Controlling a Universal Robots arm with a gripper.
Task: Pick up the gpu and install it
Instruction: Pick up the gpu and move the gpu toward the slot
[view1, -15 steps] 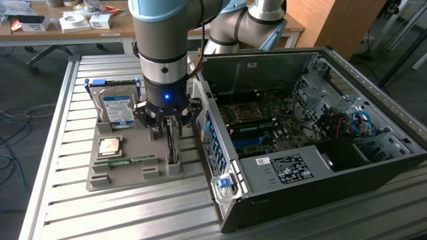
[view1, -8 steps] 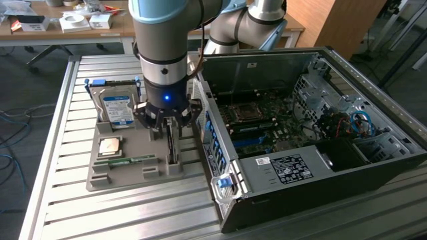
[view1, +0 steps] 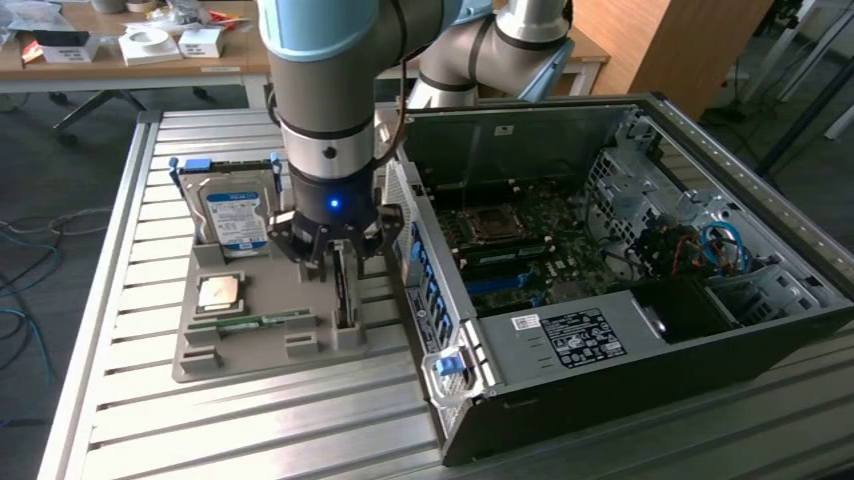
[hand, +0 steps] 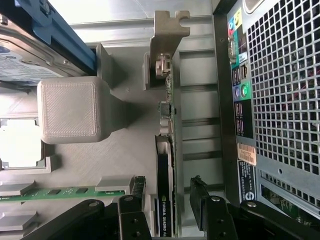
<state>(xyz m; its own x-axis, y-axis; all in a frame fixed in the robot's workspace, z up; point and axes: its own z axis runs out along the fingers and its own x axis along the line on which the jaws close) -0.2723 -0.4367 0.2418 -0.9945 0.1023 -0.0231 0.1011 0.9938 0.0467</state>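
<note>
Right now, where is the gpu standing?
The gpu stands on edge in the grey holder tray, straddled by the open gripper, with the computer case on the exterior view's right and the memory stick on its left.

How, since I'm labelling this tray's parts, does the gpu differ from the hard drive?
The gpu is a thin dark card with a pale bracket at one end; the hard drive is silver with a blue label. The gpu stands on edge in a slot; the hard drive shows its broad labelled face. The open gripper straddles the gpu, while the hard drive sits apart. Both rest in the grey tray.
</note>
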